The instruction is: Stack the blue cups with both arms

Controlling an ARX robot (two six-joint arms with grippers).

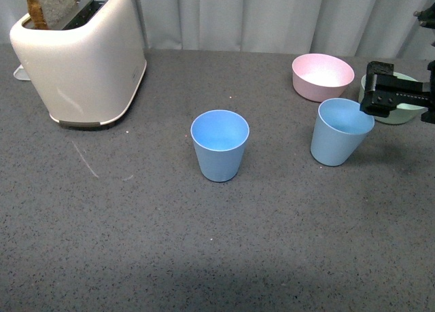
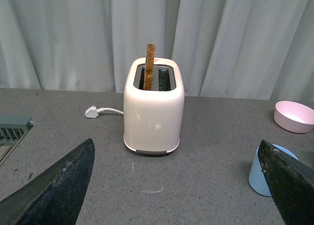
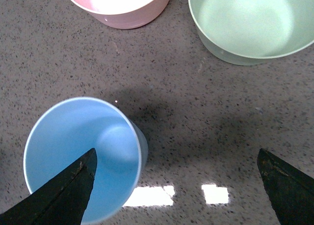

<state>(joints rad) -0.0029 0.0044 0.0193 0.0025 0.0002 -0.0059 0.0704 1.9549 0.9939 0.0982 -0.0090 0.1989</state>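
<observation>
Grasp step: right gripper (image 3: 176, 154), fingers open, over right blue cup (image 1: 338, 139), likely must straddle its rim and close; left gripper (image 2: 176, 142) open too.

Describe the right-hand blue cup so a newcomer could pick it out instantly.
Start at the white toaster far left on the grey table, then look across to the pink bowl and green bowl at far right. The blue cup stands just in front of the pink bowl. Unlike the other blue cup, alone mid-table, it has the right gripper open beside its rim.
</observation>
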